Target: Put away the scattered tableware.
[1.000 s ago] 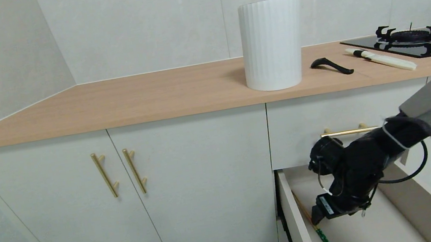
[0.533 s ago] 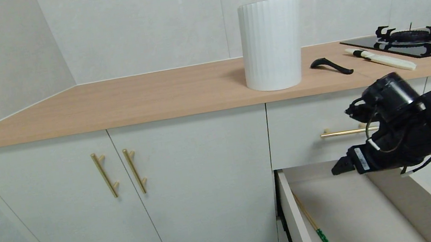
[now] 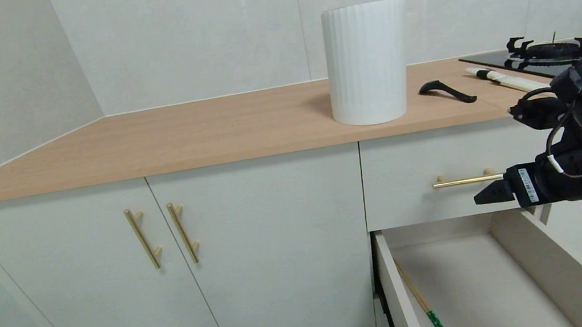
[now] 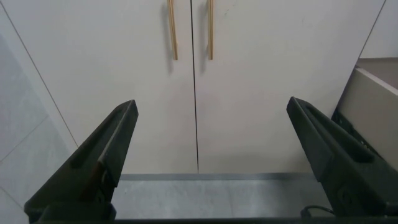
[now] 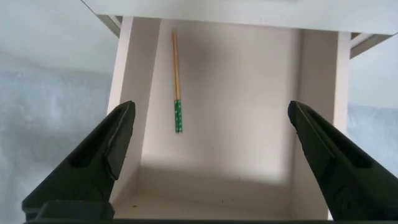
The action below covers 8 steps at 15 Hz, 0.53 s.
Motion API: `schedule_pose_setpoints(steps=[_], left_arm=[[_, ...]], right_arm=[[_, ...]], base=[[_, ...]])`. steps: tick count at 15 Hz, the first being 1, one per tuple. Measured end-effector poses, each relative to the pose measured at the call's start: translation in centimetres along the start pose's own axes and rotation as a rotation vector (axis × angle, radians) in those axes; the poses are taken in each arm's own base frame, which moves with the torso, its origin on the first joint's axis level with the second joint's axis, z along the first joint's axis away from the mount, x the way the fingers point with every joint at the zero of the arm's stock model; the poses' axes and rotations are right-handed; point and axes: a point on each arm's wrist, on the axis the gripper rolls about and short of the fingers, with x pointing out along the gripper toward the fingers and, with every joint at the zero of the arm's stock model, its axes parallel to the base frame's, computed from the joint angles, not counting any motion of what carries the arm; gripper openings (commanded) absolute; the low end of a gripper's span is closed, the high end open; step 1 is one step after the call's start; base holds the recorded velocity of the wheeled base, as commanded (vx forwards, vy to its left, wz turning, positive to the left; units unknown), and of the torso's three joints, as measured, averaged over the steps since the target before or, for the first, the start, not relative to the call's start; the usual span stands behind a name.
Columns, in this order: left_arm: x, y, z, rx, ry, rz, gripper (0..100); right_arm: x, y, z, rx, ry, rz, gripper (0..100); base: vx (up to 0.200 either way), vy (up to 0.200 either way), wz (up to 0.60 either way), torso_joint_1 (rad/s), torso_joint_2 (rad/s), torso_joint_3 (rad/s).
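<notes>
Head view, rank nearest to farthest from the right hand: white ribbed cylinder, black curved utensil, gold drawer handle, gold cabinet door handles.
1. gold drawer handle, on the closed drawer front just beside the right hand
2. black curved utensil, on the counter above
3. white ribbed cylinder, on the counter, further left
4. gold cabinet door handles, far left

I see soft, even light from overhead. The white ribbed canister (image 3: 366, 60) casts a faint shadow leftward on the bench (image 3: 177, 134). Cabinet lines far left of the canister lean with lens distortion. Close up, my jaws look dark and soft-edged, and shade bands the drawer (image 5: 224, 93) floor.
</notes>
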Motion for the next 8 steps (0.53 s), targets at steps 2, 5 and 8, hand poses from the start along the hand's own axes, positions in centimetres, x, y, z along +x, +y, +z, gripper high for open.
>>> schedule_pose_setpoints(steps=[2, 5, 8], left_arm=[[0.0, 0.0, 0.02, 0.0, -0.001, 0.0, 100], [0.0, 0.0, 0.0, 0.0, 0.0, 0.0, 100], [0.0, 0.0, 0.0, 0.0, 0.0, 0.0, 100]], right_arm=[[-0.2, 0.0, 0.08, 0.002, -0.021, 0.003, 100], [-0.33, -0.05, -0.05, 0.002, -0.021, 0.0, 100], [-0.51, -0.07, -0.02, 0.003, -0.026, 0.0, 100]], base=[[0.0, 0.0, 0.0, 0.034, -0.21, -0.271], [0.0, 0.0, 0.0, 0.17, -0.5, -0.294], [0.0, 0.0, 0.0, 0.163, -0.49, -0.29]])
